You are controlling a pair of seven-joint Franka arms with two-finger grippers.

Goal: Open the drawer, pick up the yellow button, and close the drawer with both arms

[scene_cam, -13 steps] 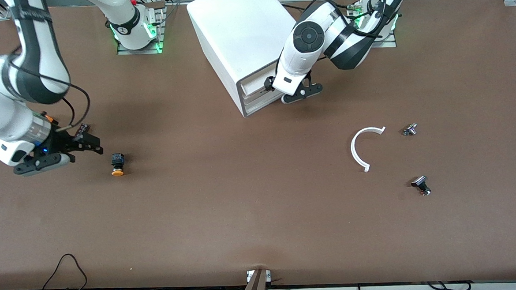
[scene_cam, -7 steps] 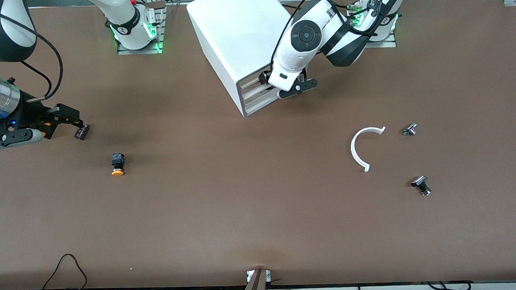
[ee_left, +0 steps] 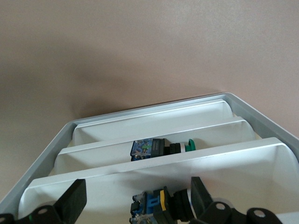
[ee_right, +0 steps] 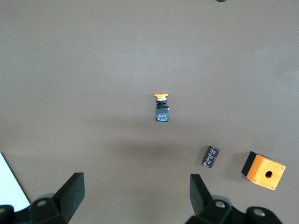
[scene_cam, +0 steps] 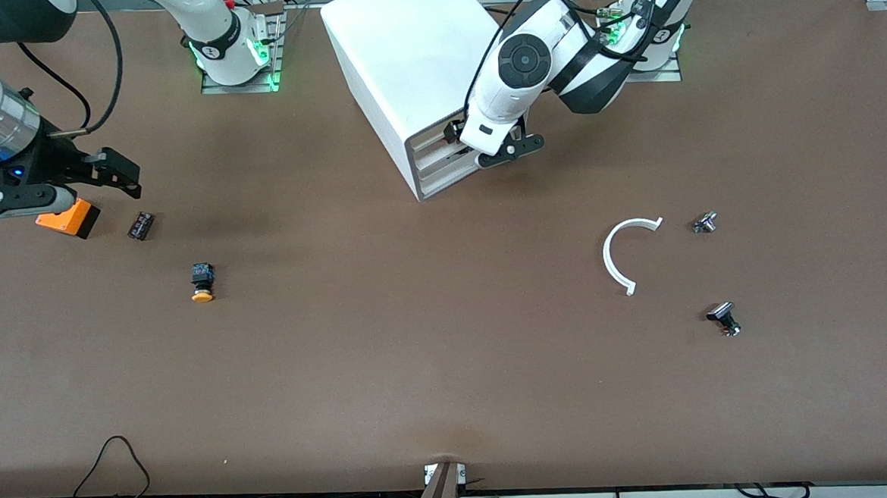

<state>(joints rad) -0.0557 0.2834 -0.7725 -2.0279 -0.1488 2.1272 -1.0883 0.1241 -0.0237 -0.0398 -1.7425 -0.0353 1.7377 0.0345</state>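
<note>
Front view: left hand (scene_cam: 459,143) spread open at the drawer (scene_cam: 438,138) front, drawer pushed in.
Right hand (scene_cam: 60,182) open (empty) above desk (scene_cam: 418,341) end; button (scene_cam: 201,281) at its 4 o'clock, on the desk.

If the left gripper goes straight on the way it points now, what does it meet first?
Probably the drawer front: the open left gripper faces the white cabinet closely, its fingers spread across the uppermost tray. Exact gap is unclear.

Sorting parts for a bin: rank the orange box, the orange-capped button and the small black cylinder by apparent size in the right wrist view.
1. Orange box, largest.
2. Button.
3. Black cylinder, only slightly smaller than the button, so that order is unsure.
</note>
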